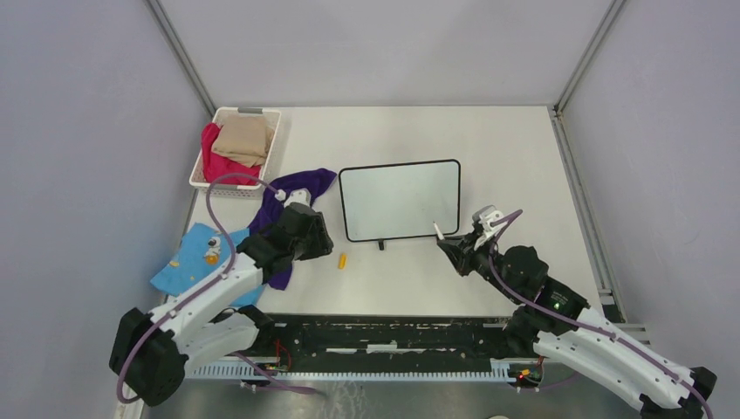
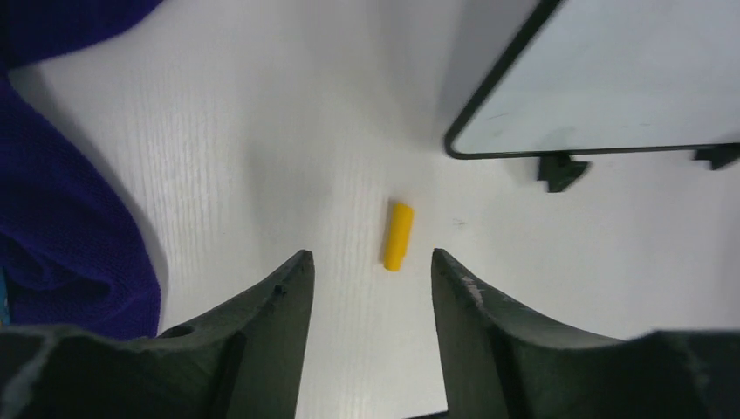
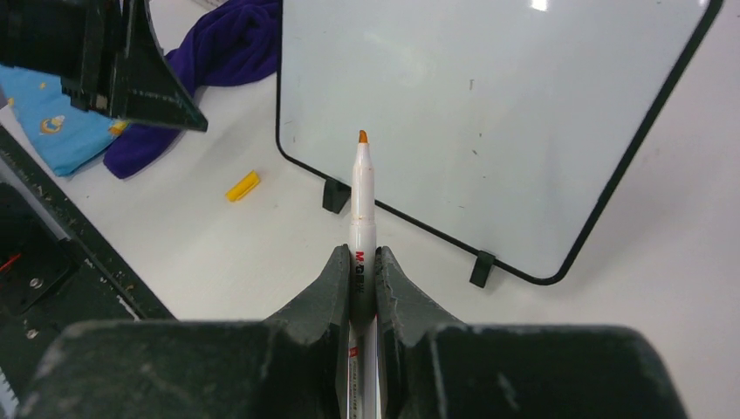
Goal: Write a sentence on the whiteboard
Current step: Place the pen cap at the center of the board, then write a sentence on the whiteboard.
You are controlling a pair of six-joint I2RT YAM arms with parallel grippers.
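Right wrist view: right fingers [image 3: 325, 292] clamped on the uncapped orange-tipped marker [image 3: 361, 209], tip aimed at the near edge of the whiteboard [image 3: 489, 113]. Board sits mid-desk [image 3: 218, 253], blank. Left fingers [image 2: 270, 305] part open, empty, yellow cap [image 2: 399, 236] lying loose just ahead. Risks: nothing braces the board, so pen pressure may slide it. Long unsupported barrel could pivot in the grip.

White-shelled arms [image 1: 209, 295], black joints and bases, looping purple cables [image 1: 215, 225], dark tapered end effector fingers [image 2: 262, 340].

Open table [image 1: 524, 175] right of whiteboard [image 1: 400, 199]; purple cloth [image 1: 301, 185] and yellow cap [image 1: 342, 260] lie left.
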